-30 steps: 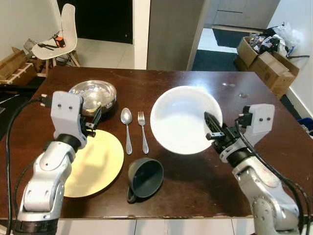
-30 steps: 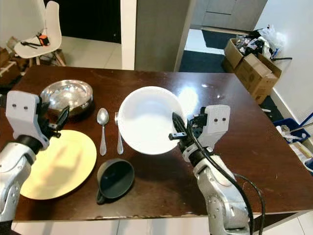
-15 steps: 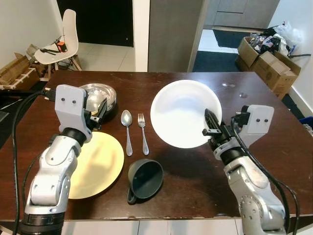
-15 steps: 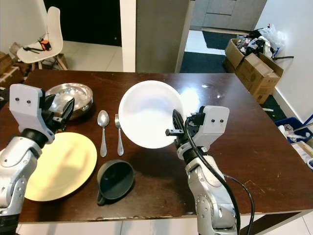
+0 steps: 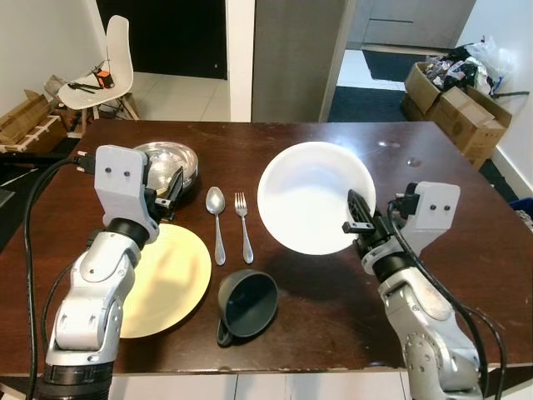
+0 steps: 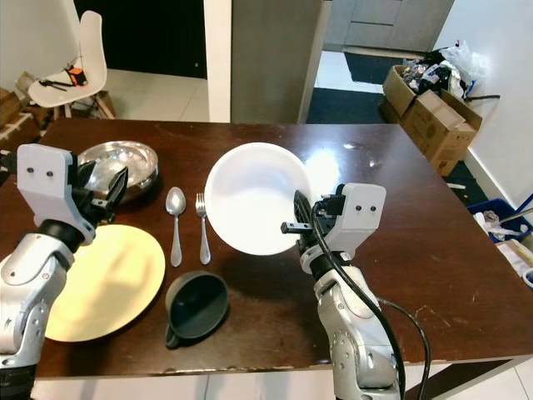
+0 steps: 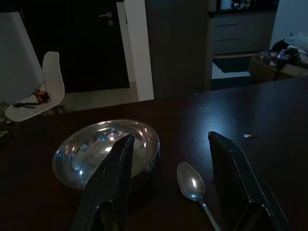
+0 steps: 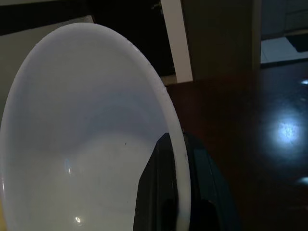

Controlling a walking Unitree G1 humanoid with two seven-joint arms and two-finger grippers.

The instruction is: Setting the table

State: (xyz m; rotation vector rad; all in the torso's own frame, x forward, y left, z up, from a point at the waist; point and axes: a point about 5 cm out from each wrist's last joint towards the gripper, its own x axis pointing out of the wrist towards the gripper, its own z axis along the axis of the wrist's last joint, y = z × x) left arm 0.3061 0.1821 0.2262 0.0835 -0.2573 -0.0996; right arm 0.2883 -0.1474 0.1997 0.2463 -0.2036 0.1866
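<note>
My right gripper is shut on the near right rim of a large white bowl, holding it tilted above the dark wooden table. In the right wrist view the bowl's rim sits pinched between the black fingers. My left gripper is open, hovering above the far edge of a yellow plate and just in front of a silver bowl. A spoon and a fork lie side by side between the bowls. A dark cup lies tipped in front of them.
A white chair with small items on it stands beyond the table's far left corner. Cardboard boxes sit on the floor at the far right. A grey pillar rises behind the table.
The white bowl is still held tilted in my right gripper. My left gripper has shifted slightly toward the silver bowl. The camera has moved a little.
</note>
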